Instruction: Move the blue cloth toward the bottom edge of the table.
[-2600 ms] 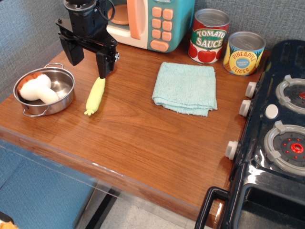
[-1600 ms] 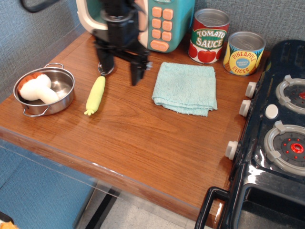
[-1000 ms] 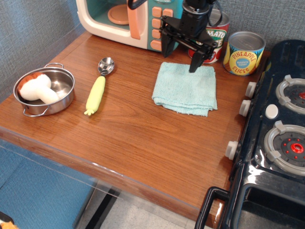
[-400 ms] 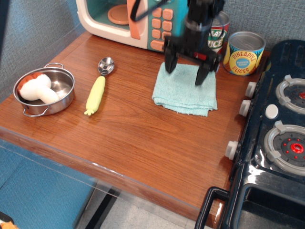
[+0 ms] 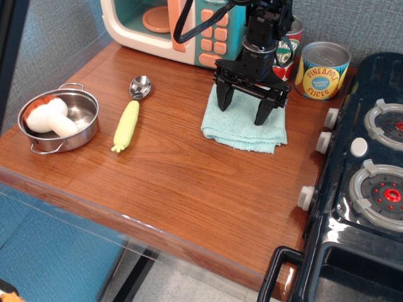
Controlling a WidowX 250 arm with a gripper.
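Observation:
The blue cloth (image 5: 242,131) lies folded flat on the reddish-brown table (image 5: 182,182), right of centre and near the back. My black gripper (image 5: 242,113) hangs straight over the cloth with its jaws spread wide. Its fingertips (image 5: 223,105) reach down to the cloth's upper half, at or just above its surface. The arm hides the cloth's back edge. Nothing is held.
A tomato sauce can (image 5: 288,44) and a pineapple can (image 5: 322,69) stand behind the cloth. A toy microwave (image 5: 182,28) sits at the back. A black toy stove (image 5: 365,176) fills the right side. A yellow-handled spoon (image 5: 129,119) and a steel pot (image 5: 60,119) with plush food lie at the left.
My gripper has crossed from the left side of the table to above the cloth, then dropped lower onto it. The cloth and the other objects have not moved.

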